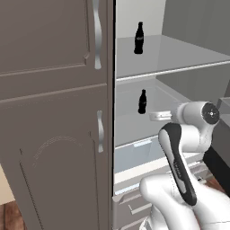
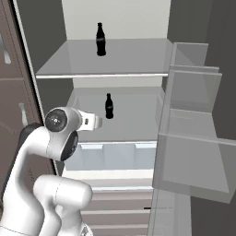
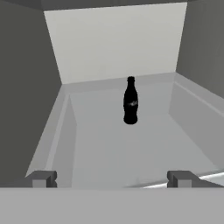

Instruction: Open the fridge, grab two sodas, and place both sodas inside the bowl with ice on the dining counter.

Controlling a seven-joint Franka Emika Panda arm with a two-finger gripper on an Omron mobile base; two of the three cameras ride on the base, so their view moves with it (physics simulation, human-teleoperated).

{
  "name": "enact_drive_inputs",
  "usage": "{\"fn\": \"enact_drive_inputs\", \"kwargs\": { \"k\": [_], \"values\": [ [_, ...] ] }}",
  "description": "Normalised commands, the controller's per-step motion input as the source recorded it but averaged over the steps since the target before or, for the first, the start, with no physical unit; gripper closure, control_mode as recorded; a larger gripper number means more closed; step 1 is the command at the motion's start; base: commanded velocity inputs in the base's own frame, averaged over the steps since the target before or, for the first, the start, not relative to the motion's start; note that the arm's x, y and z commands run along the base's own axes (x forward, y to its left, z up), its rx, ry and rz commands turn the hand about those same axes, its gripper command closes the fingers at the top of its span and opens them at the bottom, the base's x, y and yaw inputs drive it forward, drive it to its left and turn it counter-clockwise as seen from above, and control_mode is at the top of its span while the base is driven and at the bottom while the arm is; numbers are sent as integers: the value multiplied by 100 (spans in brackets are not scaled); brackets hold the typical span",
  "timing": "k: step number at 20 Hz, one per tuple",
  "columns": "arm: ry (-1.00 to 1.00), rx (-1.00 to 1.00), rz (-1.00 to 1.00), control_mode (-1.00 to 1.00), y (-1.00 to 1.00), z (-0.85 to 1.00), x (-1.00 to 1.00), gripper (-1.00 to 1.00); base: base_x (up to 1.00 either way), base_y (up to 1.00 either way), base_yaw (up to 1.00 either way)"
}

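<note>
The gripper point(image 3: 112, 178) stood wide open and empty. The lower soda point(image 3: 130, 101) stood upright on its shelf point(image 3: 109, 153), dead ahead, well apart.

Soda point(image 3: 130, 101) label too faint to read (just white smudge).

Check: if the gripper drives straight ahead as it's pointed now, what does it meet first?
Most likely the lower soda, standing upright on the fridge shelf, roughly centred ahead of the gripper with its jaws open. Nothing shows between them, though depth is unclear.
</note>
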Motion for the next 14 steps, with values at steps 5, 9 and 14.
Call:
{"fn": "enact_drive_inputs", "kwargs": {
  "k": [5,9,14],
  "values": [
    [-6,0,0,-100,0,-10,41,-100,0,0,0],
    [-5,0,0,-100,-7,0,31,-100,0,0,0],
    [-1,0,0,-100,-3,0,26,-100,0,0,0]
  ]
}}
